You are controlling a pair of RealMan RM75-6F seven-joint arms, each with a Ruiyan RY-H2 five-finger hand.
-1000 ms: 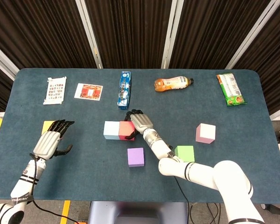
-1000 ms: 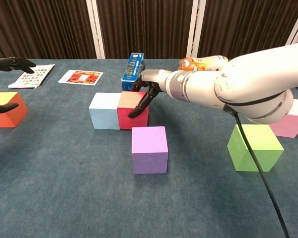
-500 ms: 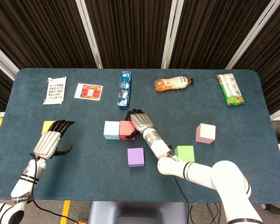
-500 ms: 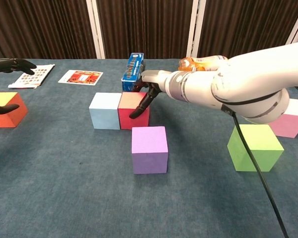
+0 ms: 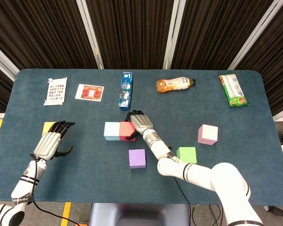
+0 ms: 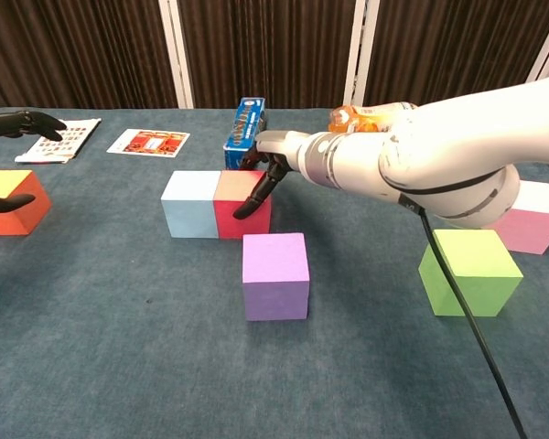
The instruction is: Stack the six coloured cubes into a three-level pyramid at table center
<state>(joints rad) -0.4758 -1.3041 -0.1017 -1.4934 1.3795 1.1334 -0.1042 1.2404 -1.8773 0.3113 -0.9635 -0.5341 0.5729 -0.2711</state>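
Observation:
A light blue cube (image 5: 111, 131) (image 6: 190, 203) and a red cube (image 5: 126, 131) (image 6: 239, 207) sit side by side and touching at table centre. My right hand (image 5: 137, 123) (image 6: 267, 168) lies over the red cube's right side and grips it, one finger down its near face and others behind. In front lies a purple cube (image 5: 137, 158) (image 6: 275, 274). A green cube (image 5: 186, 154) (image 6: 468, 270) and a pink cube (image 5: 207, 134) (image 6: 532, 216) stand to the right. At far left my left hand (image 5: 52, 143) (image 6: 16, 120) hovers open beside an orange cube (image 5: 48, 126) (image 6: 13, 202).
Along the far edge lie a white card sheet (image 5: 55, 91), a red packet (image 5: 89, 92), a blue box (image 5: 126, 90) (image 6: 245, 121), an orange bottle (image 5: 175, 84) and a green snack packet (image 5: 233, 89). The blue box is just behind my right hand.
My right hand has shifted slightly left with the red cube, and the light blue cube has been nudged left with it. The left hand has not moved.

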